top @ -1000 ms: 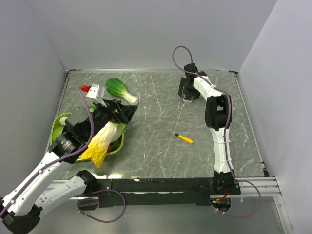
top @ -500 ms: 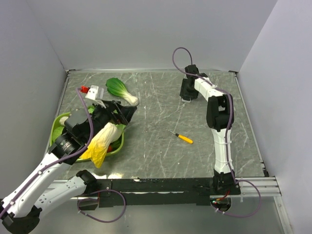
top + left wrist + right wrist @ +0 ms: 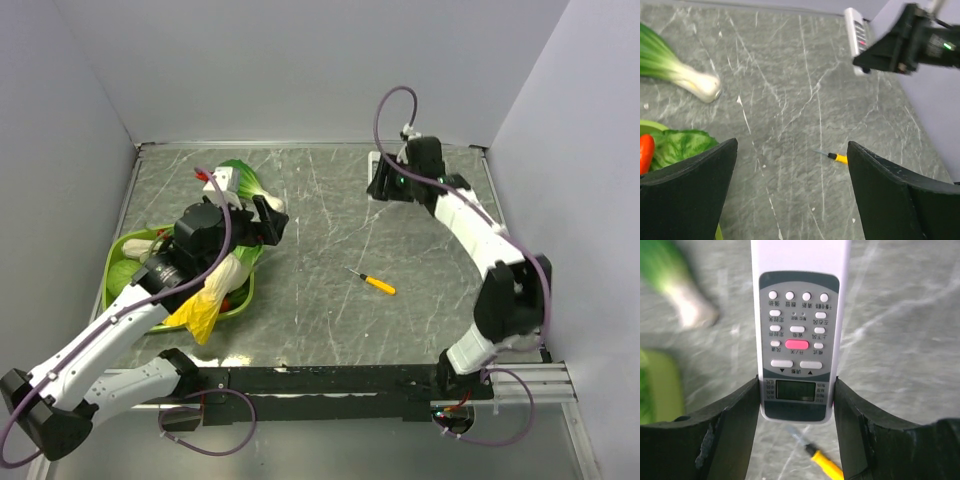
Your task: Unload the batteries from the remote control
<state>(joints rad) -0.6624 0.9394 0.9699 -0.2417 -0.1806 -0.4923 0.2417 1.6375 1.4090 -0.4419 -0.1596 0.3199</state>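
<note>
My right gripper (image 3: 386, 180) is shut on the remote control (image 3: 376, 174), a slim white remote, and holds it above the far right of the table. In the right wrist view the remote (image 3: 797, 330) shows its button face, with the fingers (image 3: 740, 415) pressed on both sides of its display end. It also shows in the left wrist view (image 3: 858, 34). My left gripper (image 3: 270, 226) is open and empty above the table beside the green bowl; its jaws stand wide apart (image 3: 790, 195). The batteries are hidden.
A yellow screwdriver (image 3: 379, 285) lies mid-table, also in the left wrist view (image 3: 840, 158) and right wrist view (image 3: 826, 463). A bok choy (image 3: 243, 182) lies far left. A green bowl (image 3: 116, 262) of vegetables with a yellow bag (image 3: 203, 302) sits at left.
The right arm has swung out to the right and lifted the remote off the table, turning it. The left arm has reached farther toward the middle of the table.
</note>
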